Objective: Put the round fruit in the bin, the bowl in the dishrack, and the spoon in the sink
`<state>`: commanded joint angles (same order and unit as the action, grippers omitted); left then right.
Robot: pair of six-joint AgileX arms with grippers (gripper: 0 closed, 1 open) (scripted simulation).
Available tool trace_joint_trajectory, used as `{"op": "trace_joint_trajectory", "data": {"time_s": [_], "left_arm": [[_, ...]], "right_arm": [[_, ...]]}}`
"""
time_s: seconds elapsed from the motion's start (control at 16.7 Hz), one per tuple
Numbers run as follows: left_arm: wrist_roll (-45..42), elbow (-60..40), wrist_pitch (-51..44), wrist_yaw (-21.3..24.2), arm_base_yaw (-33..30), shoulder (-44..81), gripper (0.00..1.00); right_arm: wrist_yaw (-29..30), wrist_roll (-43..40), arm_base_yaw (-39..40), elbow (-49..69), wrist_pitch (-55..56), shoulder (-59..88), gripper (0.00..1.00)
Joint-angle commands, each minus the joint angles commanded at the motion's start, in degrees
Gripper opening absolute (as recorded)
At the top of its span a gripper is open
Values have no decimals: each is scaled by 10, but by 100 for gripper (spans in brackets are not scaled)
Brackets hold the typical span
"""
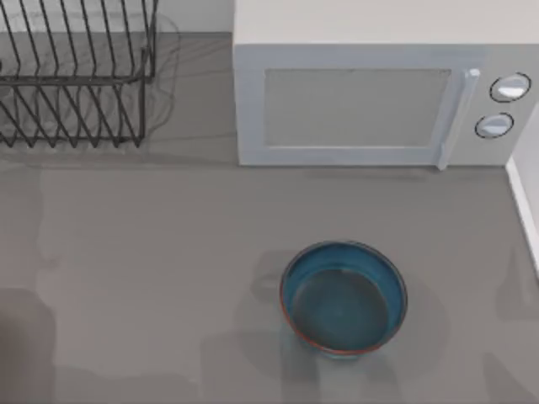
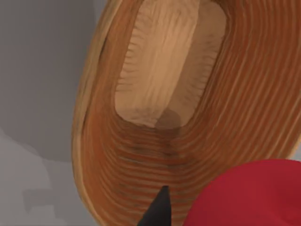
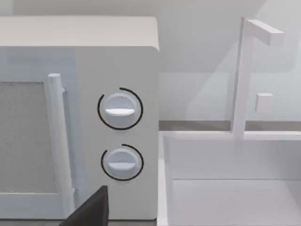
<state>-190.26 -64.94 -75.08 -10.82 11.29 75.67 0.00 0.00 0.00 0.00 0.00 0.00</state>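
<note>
In the left wrist view the round fruit [image 2: 254,193], bright red, hangs just above the bin [image 2: 141,155], a woven wooden basket seen from over its opening. My left gripper [image 2: 188,207] is shut on the fruit, and one dark fingertip [image 2: 161,207] shows beside it. The blue-teal bowl [image 1: 344,298] stands upright on the counter at the front middle, with nothing in it. The black wire dishrack [image 1: 76,76] stands at the back left. My right gripper [image 3: 89,212] faces the white sink [image 3: 235,188] and its tap [image 3: 242,75]. The spoon is out of view.
A pale grey microwave [image 1: 370,93] stands at the back, right of the dishrack, with two dials [image 3: 120,109] on the side nearest the sink. The sink's rim [image 1: 524,202] runs along the counter's right edge.
</note>
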Motion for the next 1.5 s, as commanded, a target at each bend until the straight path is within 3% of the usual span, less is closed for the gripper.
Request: {"op": "trace_joint_trajectory", "data": {"time_s": [0.54, 0.96, 1.26, 1.5], "left_arm": [[-24, 14, 10, 0, 7, -4, 0], [-49, 130, 155, 0, 32, 17, 0], [-53, 144, 170, 1, 36, 19, 0], [-53, 144, 170, 1, 36, 19, 30]], "right_arm": [[0, 0, 0, 0, 0, 0, 100], [0, 0, 0, 0, 0, 0, 100], [0, 0, 0, 0, 0, 0, 100], [0, 0, 0, 0, 0, 0, 100]]}}
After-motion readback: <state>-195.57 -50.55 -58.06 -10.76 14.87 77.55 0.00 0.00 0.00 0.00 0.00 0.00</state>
